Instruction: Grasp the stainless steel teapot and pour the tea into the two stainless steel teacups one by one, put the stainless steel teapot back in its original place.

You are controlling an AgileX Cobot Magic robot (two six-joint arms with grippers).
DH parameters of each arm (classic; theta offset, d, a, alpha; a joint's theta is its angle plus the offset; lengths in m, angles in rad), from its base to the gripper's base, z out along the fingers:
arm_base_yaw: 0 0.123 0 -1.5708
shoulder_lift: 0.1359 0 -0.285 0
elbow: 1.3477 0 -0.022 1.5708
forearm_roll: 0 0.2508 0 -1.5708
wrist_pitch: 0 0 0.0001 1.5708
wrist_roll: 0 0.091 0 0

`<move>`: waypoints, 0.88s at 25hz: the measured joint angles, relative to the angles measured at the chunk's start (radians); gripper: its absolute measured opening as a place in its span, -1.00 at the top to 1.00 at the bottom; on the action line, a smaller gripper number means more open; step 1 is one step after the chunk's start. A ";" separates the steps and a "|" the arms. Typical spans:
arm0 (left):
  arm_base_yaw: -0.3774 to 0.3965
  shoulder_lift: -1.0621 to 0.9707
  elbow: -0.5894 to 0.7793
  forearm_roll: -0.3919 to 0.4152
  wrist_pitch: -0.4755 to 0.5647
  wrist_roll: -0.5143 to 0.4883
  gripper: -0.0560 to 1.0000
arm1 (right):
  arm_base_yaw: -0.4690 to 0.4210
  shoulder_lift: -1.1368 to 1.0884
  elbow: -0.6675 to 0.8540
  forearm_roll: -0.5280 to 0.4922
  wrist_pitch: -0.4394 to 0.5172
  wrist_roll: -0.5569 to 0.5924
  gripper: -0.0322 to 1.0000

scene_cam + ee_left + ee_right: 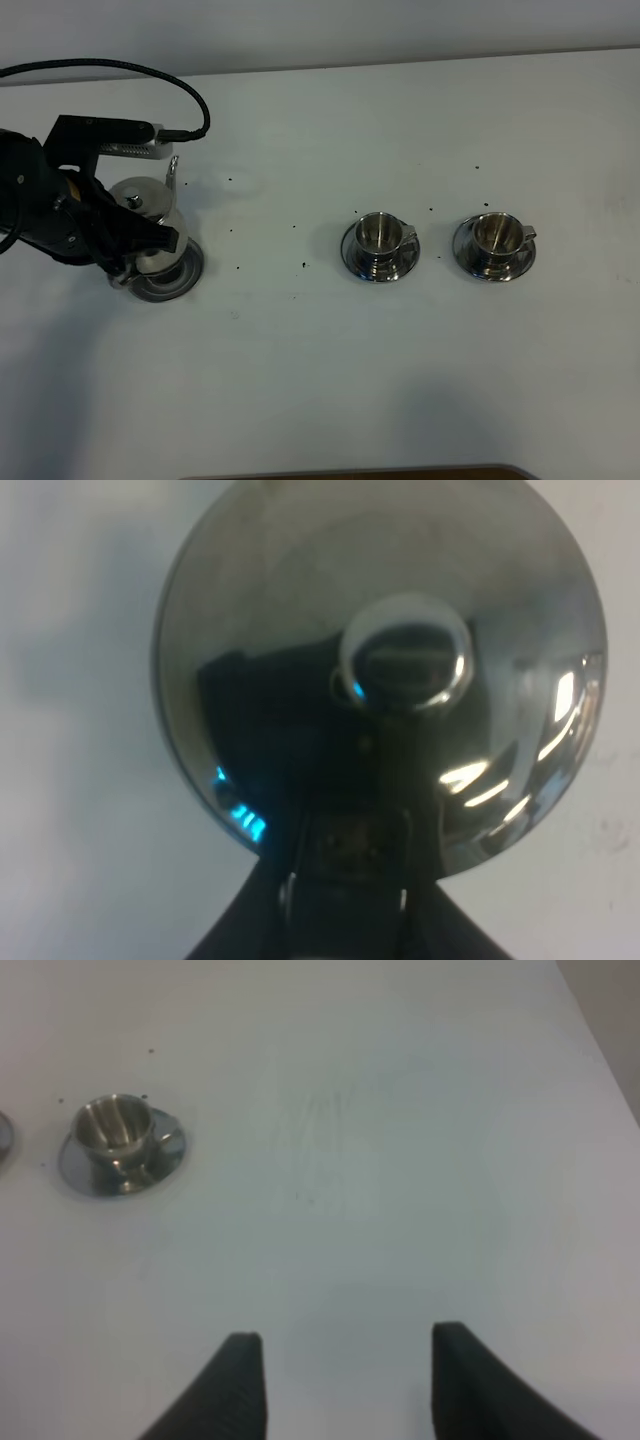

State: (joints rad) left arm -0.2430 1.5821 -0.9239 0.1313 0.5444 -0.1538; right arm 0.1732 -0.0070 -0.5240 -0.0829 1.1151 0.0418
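Left pincer [150, 240] is holding its jaws drawn partway in around the loop handle [350, 845] of the stainless steel teapot [148, 205]. In the left wrist view the pot's domed lid and its knob [405, 665] are lying straight ahead of the fingertips, filling most of the picture. Its thin spout [172, 172] is pointing away from the pincer, toward the far edge of the surface [330, 380]. Directly under pincer and pot, the flat coaster disc [186, 272] is showing its rim; whether the pot's base is touching it I cannot tell.

Well apart from this pincer, off toward the other arm's side, two cups are standing upright, each on its own saucer [354, 256] — the nearer teacup [378, 232] and, just beyond it, the farther teacup [493, 232], both with handles turned away from the pincer. Small dark specks [303, 264] are lying scattered on the surface between pincer and cups.

Right pincer [346, 1333] is hanging over the surface with its jaws standing partly open and gripping nothing — the farther teacup [113, 1125] is sitting well ahead of it, toward the left arm's side.
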 joint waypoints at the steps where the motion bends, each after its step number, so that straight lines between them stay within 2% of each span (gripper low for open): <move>1: -0.001 0.000 0.000 0.000 -0.014 0.012 0.37 | 0.000 0.000 0.000 0.000 0.000 0.000 0.19; 5: -0.008 0.000 0.000 -0.016 -0.066 0.051 0.37 | 0.000 0.000 0.000 0.000 0.000 0.001 0.19; 14: -0.008 0.001 -0.001 -0.158 -0.111 0.201 0.37 | 0.000 0.000 0.000 0.000 0.000 0.001 0.19; 18: -0.011 0.049 -0.057 -0.228 -0.061 0.293 0.37 | 0.000 0.000 0.000 0.000 0.000 0.001 0.19; 22: -0.040 0.127 -0.171 -0.243 -0.002 0.355 0.37 | 0.000 0.000 0.000 0.000 0.000 0.001 0.19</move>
State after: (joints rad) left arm -0.2828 1.7094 -1.0944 -0.1116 0.5425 0.2010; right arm 0.1732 -0.0070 -0.5240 -0.0829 1.1151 0.0429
